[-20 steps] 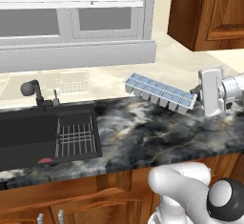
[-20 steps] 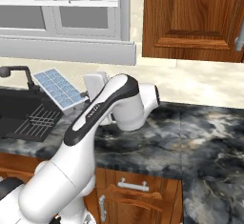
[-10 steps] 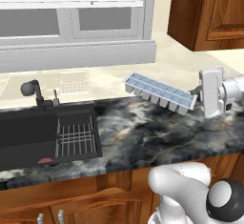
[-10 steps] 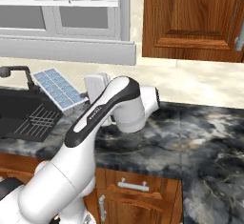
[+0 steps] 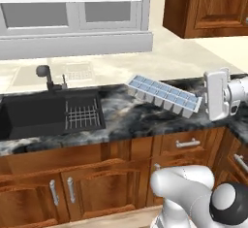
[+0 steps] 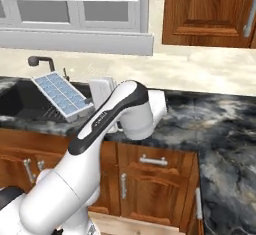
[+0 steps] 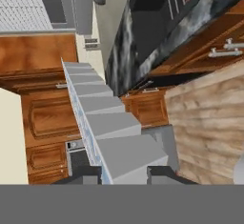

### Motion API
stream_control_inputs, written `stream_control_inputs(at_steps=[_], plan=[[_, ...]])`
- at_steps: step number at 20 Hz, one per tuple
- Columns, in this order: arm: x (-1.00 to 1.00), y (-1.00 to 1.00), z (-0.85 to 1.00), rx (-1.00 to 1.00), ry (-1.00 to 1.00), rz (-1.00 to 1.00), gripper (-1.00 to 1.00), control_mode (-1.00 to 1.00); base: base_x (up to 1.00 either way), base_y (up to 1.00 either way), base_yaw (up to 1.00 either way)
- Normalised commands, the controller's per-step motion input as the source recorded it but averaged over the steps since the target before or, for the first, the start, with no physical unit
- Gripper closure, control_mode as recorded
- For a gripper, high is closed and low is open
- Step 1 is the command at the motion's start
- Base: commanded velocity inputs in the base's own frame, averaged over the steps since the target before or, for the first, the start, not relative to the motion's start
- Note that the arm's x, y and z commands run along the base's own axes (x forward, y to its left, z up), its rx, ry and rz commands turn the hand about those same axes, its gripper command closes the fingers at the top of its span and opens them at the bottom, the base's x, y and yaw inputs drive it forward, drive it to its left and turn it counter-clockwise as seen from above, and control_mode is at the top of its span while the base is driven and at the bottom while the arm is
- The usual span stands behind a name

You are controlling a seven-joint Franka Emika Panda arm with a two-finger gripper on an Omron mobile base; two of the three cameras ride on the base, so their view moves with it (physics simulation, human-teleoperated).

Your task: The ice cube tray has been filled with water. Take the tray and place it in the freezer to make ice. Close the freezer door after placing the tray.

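Gripper (image 7: 125, 174) fingers are clenched on one short end of the ice cube tray (image 5: 163, 94) — the tray is lifted off the dark marble counter (image 5: 131, 120) and hangs tilted in the air, just right of the black sink (image 5: 34, 118). Pale-blue water (image 6: 59, 93) colours its cells.
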Motion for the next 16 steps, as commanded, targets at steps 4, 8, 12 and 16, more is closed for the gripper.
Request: stream_control_inputs(at_steps=[4, 8, 12, 16], plan=[[0.00, 0.00, 0.00, 0.00, 0.00, 0.00, 1.00, 1.00, -0.42, 0.83, 0.09], [0.00, 0.00, 0.00, 0.00, 0.00, 0.00, 1.00, 1.00, 0.07, 0.76, 0.52], [0.00, 0.00, 0.00, 0.00, 0.00, 0.00, 1.00, 1.00, 0.23, 0.62, 0.64], [0.00, 0.00, 0.00, 0.00, 0.00, 0.00, 1.00, 1.00, 0.16, 0.47, 0.67]])
